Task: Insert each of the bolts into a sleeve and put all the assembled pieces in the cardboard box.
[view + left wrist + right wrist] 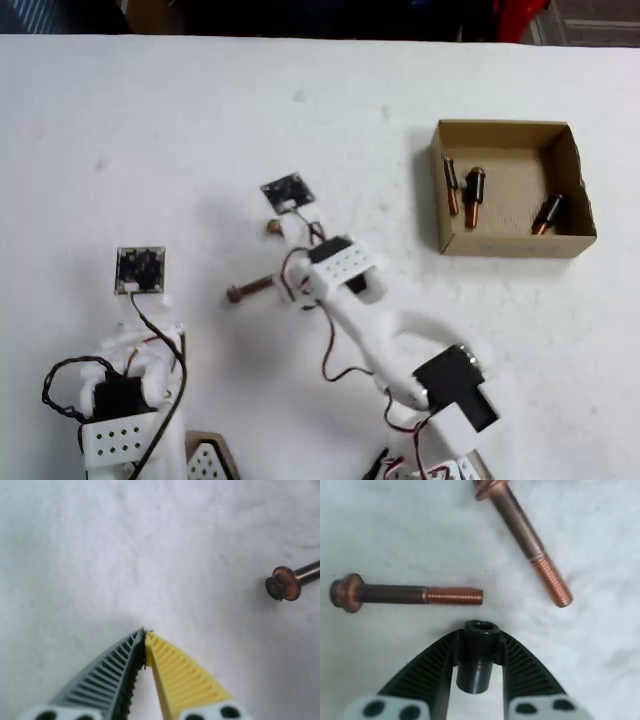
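White bench (150, 120), middle: R gripper (479, 636) clamped on black sleeve (479, 667), open end toward near bolt (405, 595); far bolt (522, 535) beside it. Step looks like insertion; next needs axes lined up. L gripper (145, 632) closed, empty, by near edge. Cardboard box (510, 245) toward right edge, three assembled pcs (473, 195) inside; open bench between.

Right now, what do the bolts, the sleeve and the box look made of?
Bolts: metal with a coppery sheen, cut threads at the tips. Sleeve: black, smooth and dull, plastic or coated metal; can't tell which. Box: plain brown cardboard, matte.
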